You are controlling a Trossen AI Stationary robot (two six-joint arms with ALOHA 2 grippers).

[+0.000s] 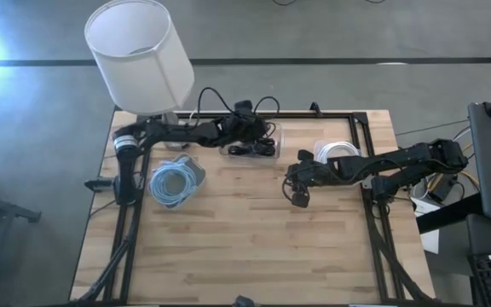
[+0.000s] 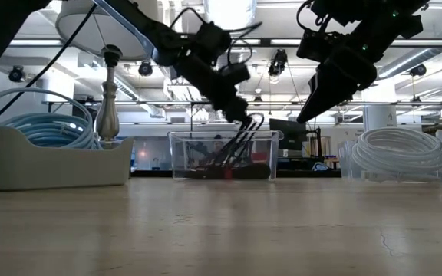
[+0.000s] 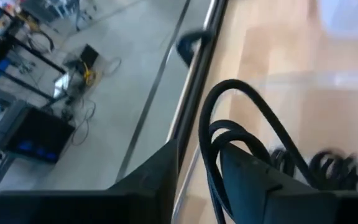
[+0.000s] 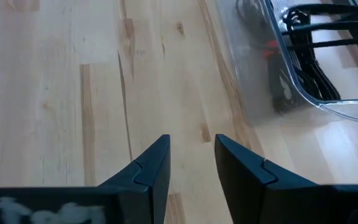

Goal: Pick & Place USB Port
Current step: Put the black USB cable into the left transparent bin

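A bundle of black USB cables point(image 1: 250, 147) lies in a clear plastic bin point(image 1: 273, 143) at the table's far middle. My left gripper point(image 2: 236, 107) is above the bin, part open and opening, with looped black cable point(image 3: 211, 163) at its fingers. My right gripper point(image 1: 299, 194) is open and empty, above bare wood to the right of and nearer than the bin. In its wrist view point(image 4: 191, 163) the fingers stand apart with only table between them, and the bin point(image 4: 328, 93) is ahead to one side. My left gripper has several loops of black cable point(image 3: 216, 149) against one of its two fingers point(image 3: 253, 177). The fingers slant down from the table's left. The loops point(image 2: 240, 138) hang below the fingers, and their lower part lies in the bin point(image 2: 222, 161) with the other cables.
A lamp with a white shade point(image 1: 139, 51) stands at the far left corner. A white bin with a light-blue cable coil point(image 1: 176, 183) is at the left. A coil of white cable point(image 1: 337, 152) sits at the far right. A black frame rail point(image 1: 365, 170) runs along the table's right side.
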